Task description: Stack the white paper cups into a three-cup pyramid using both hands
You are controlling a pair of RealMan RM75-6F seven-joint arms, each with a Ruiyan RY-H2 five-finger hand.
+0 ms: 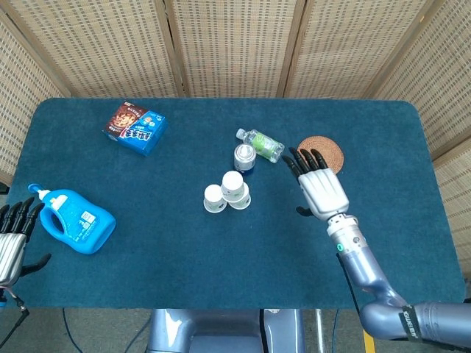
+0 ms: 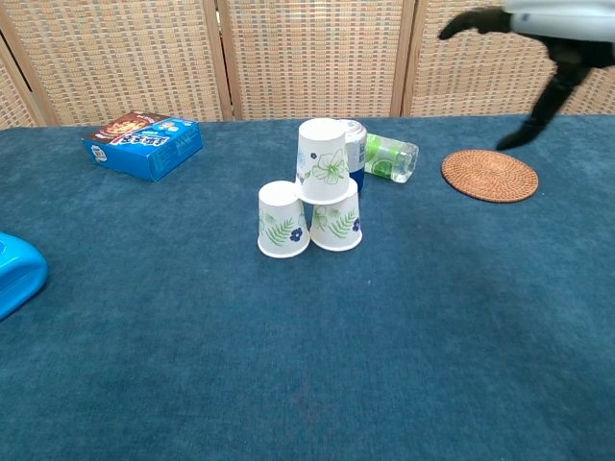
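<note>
- Chest view shows our three white paper cups: two base cups (image 2: 283, 221) side by side on the blue table (image 2: 307, 365), the top cup (image 2: 322, 160) sitting mostly over the right one, not centred.
- Our right hand (image 1: 321, 190), fingers spread and empty, hovers right of the stack; any sweep leftward could topple it.
- Just behind the stack stand a can (image 2: 354, 154) and a lying bottle (image 2: 391, 157); a nudge could roll the bottle into the cups.
- Our left hand (image 1: 12, 235), fingers spread and empty, waits at the table's near left edge.
</note>
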